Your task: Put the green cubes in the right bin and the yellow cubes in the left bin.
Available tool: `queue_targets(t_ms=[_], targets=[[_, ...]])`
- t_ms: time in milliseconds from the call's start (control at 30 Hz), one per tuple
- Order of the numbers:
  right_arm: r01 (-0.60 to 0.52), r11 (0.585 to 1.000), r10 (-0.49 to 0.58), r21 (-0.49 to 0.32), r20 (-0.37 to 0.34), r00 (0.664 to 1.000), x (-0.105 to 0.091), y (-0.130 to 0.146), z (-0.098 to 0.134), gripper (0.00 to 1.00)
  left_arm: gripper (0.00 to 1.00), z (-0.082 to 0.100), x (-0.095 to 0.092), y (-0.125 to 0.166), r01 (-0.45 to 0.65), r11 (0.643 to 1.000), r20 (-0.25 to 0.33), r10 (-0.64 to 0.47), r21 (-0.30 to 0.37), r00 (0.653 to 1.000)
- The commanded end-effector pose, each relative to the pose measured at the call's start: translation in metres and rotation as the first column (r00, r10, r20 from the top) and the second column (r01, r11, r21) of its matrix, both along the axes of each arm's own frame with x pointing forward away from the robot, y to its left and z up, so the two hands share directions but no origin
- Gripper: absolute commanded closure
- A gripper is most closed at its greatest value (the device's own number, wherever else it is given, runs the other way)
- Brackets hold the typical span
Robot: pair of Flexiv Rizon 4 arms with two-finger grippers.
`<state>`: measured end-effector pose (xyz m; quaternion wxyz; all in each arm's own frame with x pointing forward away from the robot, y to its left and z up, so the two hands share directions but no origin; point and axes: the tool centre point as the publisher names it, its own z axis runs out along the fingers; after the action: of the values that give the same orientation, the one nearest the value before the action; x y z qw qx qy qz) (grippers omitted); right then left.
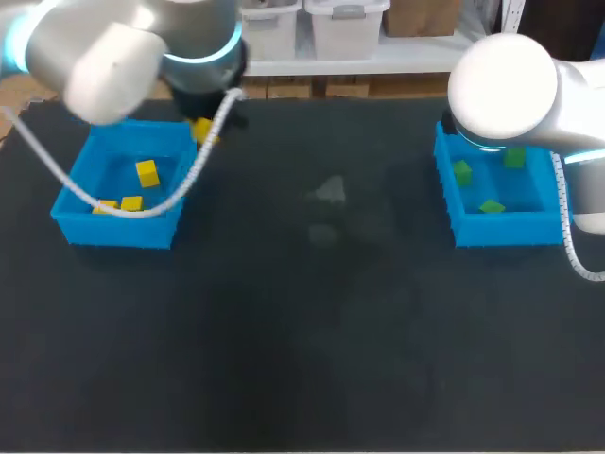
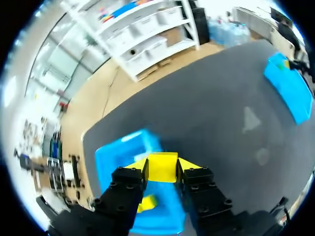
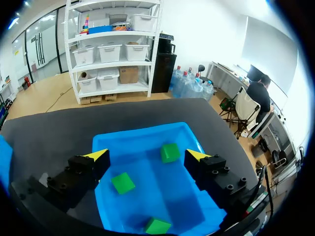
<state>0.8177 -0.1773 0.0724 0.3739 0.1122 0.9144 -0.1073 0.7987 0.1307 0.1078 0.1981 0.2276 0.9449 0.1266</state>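
Note:
My left gripper (image 2: 162, 172) is shut on a yellow cube (image 2: 162, 164), both yellow tips pressing its sides, above the far right corner of the left blue bin (image 2: 115, 157). The head view shows that cube (image 1: 202, 130) under the left wrist, just past the bin's back rim (image 1: 132, 125). Inside this bin lie three yellow cubes (image 1: 146, 173). My right gripper (image 3: 147, 157) hangs open over the right blue bin (image 3: 142, 135), which holds three green cubes (image 3: 170, 152). In the head view the right arm covers that bin's far edge (image 1: 501, 232).
The dark table (image 1: 312, 331) stretches between the two bins with only faint pale marks (image 1: 329, 192) near its middle. A white cable (image 1: 142, 210) from the left arm loops across the left bin.

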Motion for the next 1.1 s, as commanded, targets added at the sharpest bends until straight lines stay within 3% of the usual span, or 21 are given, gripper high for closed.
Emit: queue_targets(t_ms=[33,200,367,400,433,467,700,833,1100], targets=[[0.000,1.000,0.000,-0.001,0.000,1.000,0.000,0.000,0.000,0.00,1.00,0.007,-0.039,0.048,-0.051,0.998,0.051,0.052,-0.036,0.997],[0.000,1.000,0.000,-0.001,0.000,1.000,0.000,0.000,0.000,0.00,1.00,0.000,-0.050,0.075,-0.127,0.991,0.029,0.128,-0.030,0.991],[0.000,1.000,0.000,-0.001,0.000,1.000,0.000,0.000,0.000,0.00,1.00,-0.007,-0.054,0.079,-0.144,0.989,0.008,0.144,-0.043,0.990],[0.000,1.000,0.000,-0.001,0.000,1.000,0.000,0.000,0.000,0.00,0.73,-0.008,-0.054,0.079,-0.148,0.988,0.003,0.148,-0.041,0.989],[0.000,1.000,0.000,-0.001,0.000,1.000,0.000,0.000,0.000,0.00,0.26,-0.009,-0.054,0.079,-0.150,0.988,-0.001,0.150,-0.042,0.989],[0.000,1.000,0.000,-0.001,0.000,1.000,0.000,0.000,0.000,0.00,0.00,-0.010,-0.054,0.079,-0.150,0.988,-0.005,0.150,-0.047,0.989],[0.000,1.000,0.000,-0.001,0.000,1.000,0.000,0.000,0.000,0.00,0.00,-0.011,-0.051,0.076,-0.172,0.976,-0.010,0.172,-0.132,0.985],[0.000,1.000,0.000,-0.001,0.000,1.000,0.000,0.000,0.000,0.00,0.00,-0.003,-0.048,0.068,-0.165,0.938,-0.009,0.171,-0.304,0.985],[0.000,1.000,0.000,-0.001,0.000,1.000,0.000,0.000,0.000,0.00,0.00,-0.003,-0.048,0.068,-0.165,0.938,-0.009,0.171,-0.304,0.985]])
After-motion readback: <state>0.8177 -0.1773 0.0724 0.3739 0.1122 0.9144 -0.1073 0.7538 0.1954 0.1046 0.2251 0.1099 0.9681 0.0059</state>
